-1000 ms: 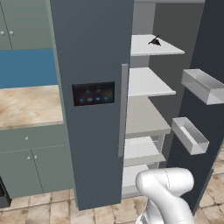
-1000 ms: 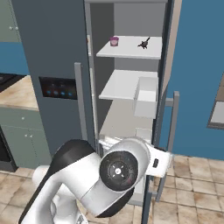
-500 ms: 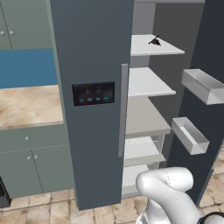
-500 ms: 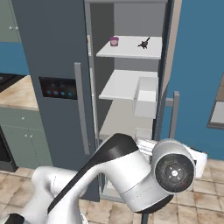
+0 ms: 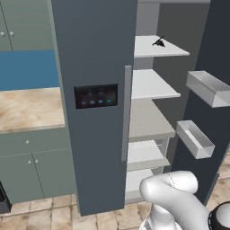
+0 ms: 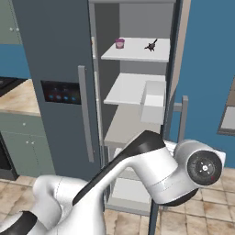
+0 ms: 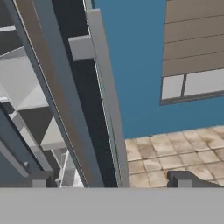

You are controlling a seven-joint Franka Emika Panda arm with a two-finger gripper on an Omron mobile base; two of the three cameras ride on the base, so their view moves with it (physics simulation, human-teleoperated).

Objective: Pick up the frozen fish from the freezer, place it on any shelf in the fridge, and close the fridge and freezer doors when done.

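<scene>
The frozen fish [image 5: 158,42] [image 6: 150,45], tiny and black, lies on the top shelf [image 5: 173,50] [image 6: 131,51] of the fridge, whose plain door [image 5: 215,40] [image 6: 172,69] is swung wide open to the right. The freezer door [image 5: 90,49] [image 6: 50,46] with the black panel [image 5: 95,95] covers its half; I cannot tell if it is fully shut. My gripper [image 7: 113,180] is open, low beside the fridge door's outer face. Its long grey handle [image 7: 105,87] [image 6: 183,117] runs up between my fingertips [image 7: 187,178], untouched.
A small purple-pink item [image 6: 120,43] stands left of the fish. Clear bins [image 5: 209,87] [image 5: 195,139] hang inside the fridge door. A counter [image 5: 27,108] with cabinets [image 5: 31,166] adjoins the unit on the left. Tiled floor [image 7: 175,148] and a blue wall [image 7: 131,52] lie beyond the door.
The arm has swung to the right and slightly up, carrying the wrist from in front of the open shelves to the fridge door's handle. The fish and doors stay put.
</scene>
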